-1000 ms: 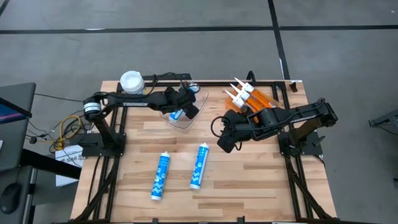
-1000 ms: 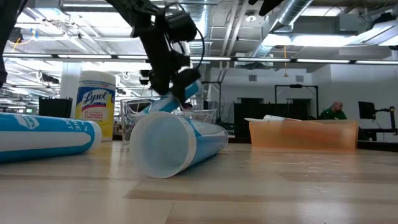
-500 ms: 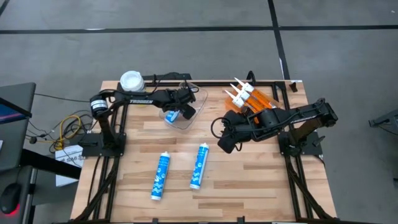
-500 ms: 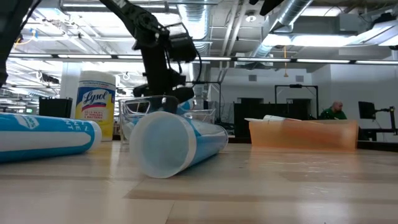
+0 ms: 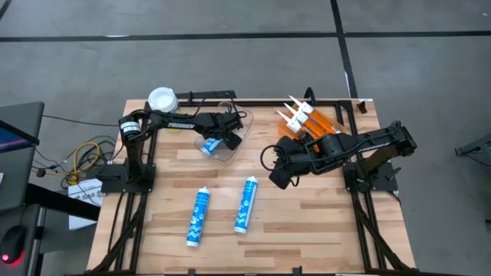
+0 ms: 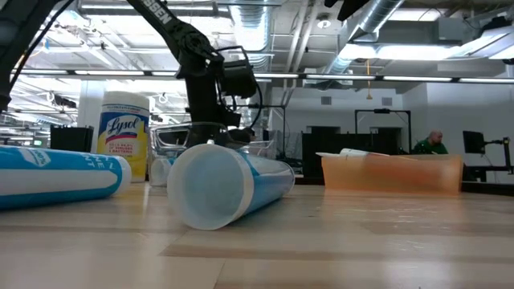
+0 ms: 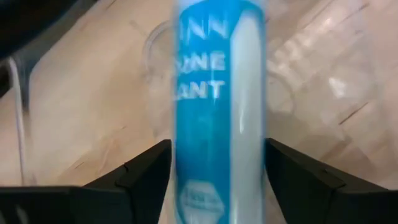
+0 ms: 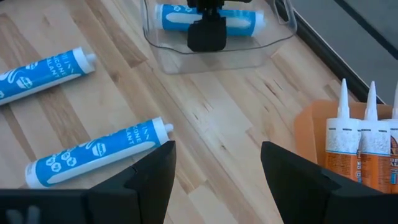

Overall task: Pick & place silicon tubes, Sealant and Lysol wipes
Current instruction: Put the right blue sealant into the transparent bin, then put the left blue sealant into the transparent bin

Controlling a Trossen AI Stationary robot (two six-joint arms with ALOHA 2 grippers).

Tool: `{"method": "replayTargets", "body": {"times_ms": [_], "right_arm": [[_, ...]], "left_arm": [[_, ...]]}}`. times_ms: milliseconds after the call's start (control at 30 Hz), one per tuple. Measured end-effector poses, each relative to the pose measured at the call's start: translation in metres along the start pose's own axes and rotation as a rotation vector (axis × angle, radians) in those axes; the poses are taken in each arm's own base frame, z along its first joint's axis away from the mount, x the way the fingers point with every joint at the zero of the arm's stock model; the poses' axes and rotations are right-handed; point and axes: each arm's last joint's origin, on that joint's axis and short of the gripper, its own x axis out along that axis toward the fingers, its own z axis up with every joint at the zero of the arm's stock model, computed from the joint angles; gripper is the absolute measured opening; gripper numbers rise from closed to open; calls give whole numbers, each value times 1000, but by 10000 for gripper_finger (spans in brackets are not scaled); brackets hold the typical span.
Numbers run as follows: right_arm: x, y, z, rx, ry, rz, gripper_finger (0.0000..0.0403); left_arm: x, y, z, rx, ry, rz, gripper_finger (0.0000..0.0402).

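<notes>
The short round canister with a yellow label and white lid [image 6: 124,132] carries the brand "Lysol" in blue script (the smaller lines beneath are too fine to read). The blue cartridge [image 7: 219,106] close before the left wrist camera shows cut-off white letters: "INN", "ONE", "ANT". The left arm's dark forearm link [image 5: 178,121] bears small white lettering reading "TROSSEN".
</notes>
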Motion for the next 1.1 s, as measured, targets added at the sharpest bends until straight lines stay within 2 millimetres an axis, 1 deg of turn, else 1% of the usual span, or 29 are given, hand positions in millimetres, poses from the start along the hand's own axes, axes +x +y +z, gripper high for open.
{"method": "replayTargets", "body": {"times_ms": [100,267,367,433,533,633,733,833,900,1000,1100], "right_arm": [[0,0,0,0,0,0,227],[0,0,0,0,0,0,227],[0,0,0,0,0,0,227],[0,0,0,0,0,0,227],[0,0,0,0,-1,0,227],[0,0,0,-4,-2,-3,227],[0,-1,0,-9,-14,-19,227],[0,-1,0,-12,-16,-26,227],[0,-1,0,-31,-28,-41,227],[-3,-1,-2,-62,-82,-113,227],[-7,-2,-7,-109,-157,-233,227]], "left_arm": [[0,0,0,-1,1,-8,260],[-1,0,0,2,3,-7,272],[-12,2,6,5,4,-11,274],[-26,4,15,4,-5,-14,274],[-54,8,31,4,-16,-16,275],[-95,10,47,-6,-73,-42,275],[-142,9,53,-25,-127,-100,275],[-184,5,43,-51,-133,-174,275],[-206,0,29,-61,-112,-222,275],[-229,-10,1,-40,-44,-246,275],[-244,-21,-29,11,17,-204,275]]}}
